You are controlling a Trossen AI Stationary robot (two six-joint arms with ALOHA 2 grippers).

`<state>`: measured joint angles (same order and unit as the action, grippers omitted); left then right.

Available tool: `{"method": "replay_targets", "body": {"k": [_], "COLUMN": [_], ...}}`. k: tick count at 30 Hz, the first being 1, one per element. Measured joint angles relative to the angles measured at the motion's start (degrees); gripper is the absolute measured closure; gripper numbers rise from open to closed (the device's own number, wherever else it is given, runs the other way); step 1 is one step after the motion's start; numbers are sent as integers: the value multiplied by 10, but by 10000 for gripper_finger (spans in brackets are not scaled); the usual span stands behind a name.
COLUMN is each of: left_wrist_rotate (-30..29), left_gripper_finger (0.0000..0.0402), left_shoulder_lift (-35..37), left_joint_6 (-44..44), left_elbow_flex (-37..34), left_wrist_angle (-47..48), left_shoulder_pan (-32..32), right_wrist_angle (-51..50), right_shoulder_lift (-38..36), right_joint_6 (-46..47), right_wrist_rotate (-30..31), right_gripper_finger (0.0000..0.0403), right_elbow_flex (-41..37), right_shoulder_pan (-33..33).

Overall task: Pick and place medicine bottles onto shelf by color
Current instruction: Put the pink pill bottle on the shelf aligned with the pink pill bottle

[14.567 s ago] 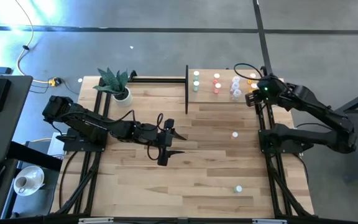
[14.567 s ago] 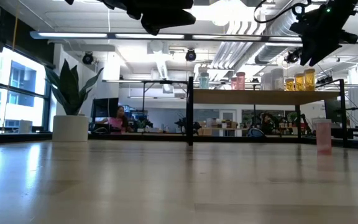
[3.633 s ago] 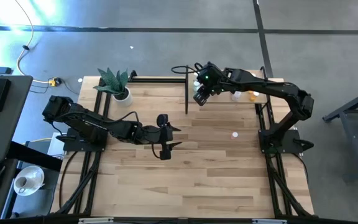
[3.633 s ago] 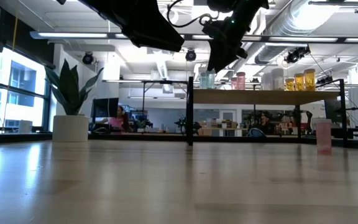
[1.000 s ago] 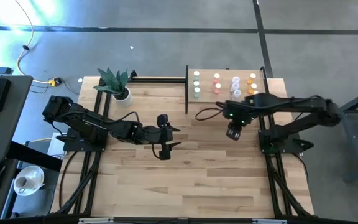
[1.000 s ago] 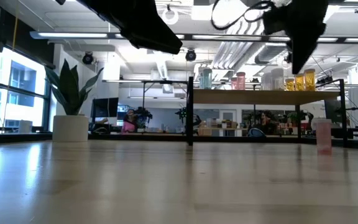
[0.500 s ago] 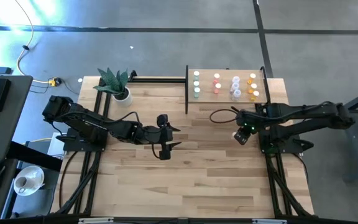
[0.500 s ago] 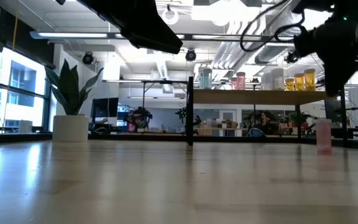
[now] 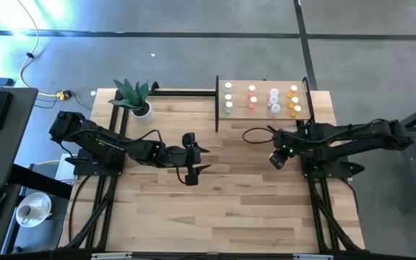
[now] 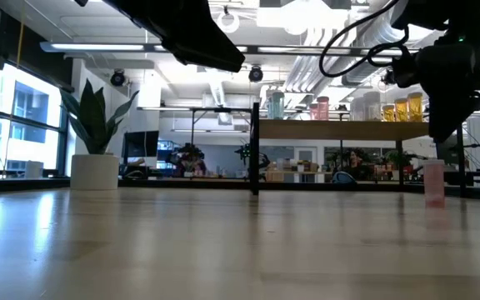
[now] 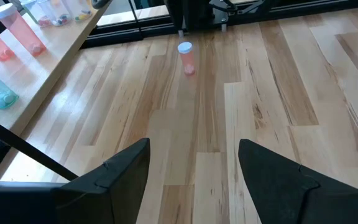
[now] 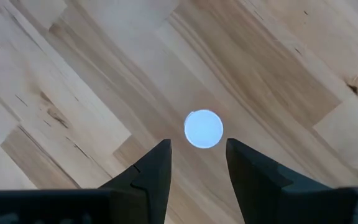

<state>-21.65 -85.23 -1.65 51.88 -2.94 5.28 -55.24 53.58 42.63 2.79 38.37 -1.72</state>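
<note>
A pink medicine bottle with a white cap stands upright on its base on the planked table; it also shows in the low view and the left wrist view. My right gripper hangs open above it, fingers pointing down, and hides it in the high view. The shelf at the far right holds green, red, white and orange bottles in columns. My left gripper waits open over the table's middle.
A potted plant stands at the table's far left. The shelf's black posts rise from the table beside the bottle rows. Both arms' black frames run along the table's left and right sides.
My right gripper has moved away from the shelf and come down over the pink bottle on the table. The bottle has stayed where it was.
</note>
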Motion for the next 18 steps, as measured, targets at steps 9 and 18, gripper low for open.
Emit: {"method": "replay_targets", "body": {"k": [9,18], "left_wrist_rotate": [0,0], "left_gripper_finger": [165,165], "left_shoulder_lift": [0,0], "left_joint_6": [0,0], "left_elbow_flex": [0,0], "left_wrist_angle": [0,0], "left_shoulder_pan": [0,0], "right_wrist_angle": [3,19], "right_shoulder_lift": [1,10], "right_joint_6": [4,27], "right_wrist_rotate": [9,17], "right_gripper_finger": [246,205], "right_elbow_flex": [0,0], "right_shoulder_pan": [0,0]}}
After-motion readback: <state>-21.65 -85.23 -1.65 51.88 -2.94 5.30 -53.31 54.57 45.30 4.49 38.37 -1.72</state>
